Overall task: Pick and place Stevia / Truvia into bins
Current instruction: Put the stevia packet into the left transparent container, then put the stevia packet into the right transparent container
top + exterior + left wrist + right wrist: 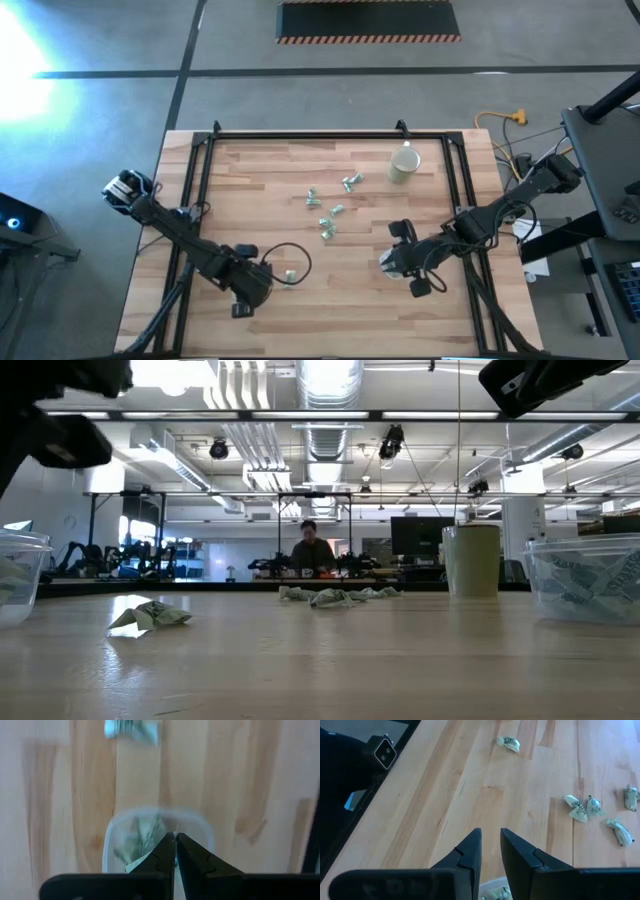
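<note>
Several Stevia / Truvia sachets (326, 215) lie loose on the middle of the wooden table, and one more (292, 273) lies near my left gripper. My left gripper (176, 836) points down with its fingers shut and nothing visible between them. It hangs over a clear bin (114, 837) that has sachets inside. My right gripper (491, 834) is tilted down over the other clear bin (492, 889), which also holds sachets. Its fingers stand a little apart with nothing between them. In the low view the bins stand at the left (18, 575) and right (588, 575) edges of the picture.
A beige round cup (404, 165) stands at the far right of the table. A black frame (300, 138) runs along the far edge and down both sides. A person (311, 550) sits in the room beyond. Wood with a loose sachet on it lies between the two bins.
</note>
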Tool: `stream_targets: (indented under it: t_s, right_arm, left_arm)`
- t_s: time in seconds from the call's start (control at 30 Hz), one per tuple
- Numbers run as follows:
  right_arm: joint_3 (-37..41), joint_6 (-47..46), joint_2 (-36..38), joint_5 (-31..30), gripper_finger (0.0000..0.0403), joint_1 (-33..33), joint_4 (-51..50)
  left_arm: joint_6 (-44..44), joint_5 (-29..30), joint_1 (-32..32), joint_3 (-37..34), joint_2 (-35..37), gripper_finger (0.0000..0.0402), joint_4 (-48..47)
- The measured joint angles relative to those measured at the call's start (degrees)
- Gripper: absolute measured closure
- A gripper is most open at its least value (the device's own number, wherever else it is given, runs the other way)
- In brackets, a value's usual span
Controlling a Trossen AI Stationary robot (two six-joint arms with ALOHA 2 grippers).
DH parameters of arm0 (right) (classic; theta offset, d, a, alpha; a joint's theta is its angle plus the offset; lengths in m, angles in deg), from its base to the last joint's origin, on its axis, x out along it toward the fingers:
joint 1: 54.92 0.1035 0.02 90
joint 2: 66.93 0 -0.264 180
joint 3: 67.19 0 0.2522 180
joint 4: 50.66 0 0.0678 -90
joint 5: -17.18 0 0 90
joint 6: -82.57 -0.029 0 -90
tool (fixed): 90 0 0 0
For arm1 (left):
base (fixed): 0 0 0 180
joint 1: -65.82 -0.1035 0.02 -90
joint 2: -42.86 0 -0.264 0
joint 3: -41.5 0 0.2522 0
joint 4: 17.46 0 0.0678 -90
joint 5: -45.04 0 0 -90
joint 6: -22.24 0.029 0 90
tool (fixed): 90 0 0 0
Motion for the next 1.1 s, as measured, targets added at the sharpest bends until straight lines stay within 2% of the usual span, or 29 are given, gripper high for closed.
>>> stream_targets:
  t_s: [0.57,0.93,1.1]
  right_arm:
    - [0.02,0.19,0.00,0.00,0.0343,0.00,1.27]
    - [0.22,0.21,0.00,0.00,0.0344,0.00,1.30]
    - [0.22,0.21,0.00,0.00,0.0342,0.00,1.33]
  left_arm:
    - [-2.93,0.20,-0.07,-3.64,0.00,0.0397,-0.18]
    - [-4.44,1.60,-0.09,-4.77,0.00,0.0286,0.26]
    - [-4.04,1.05,-0.09,-3.71,0.71,0.0252,-0.69]
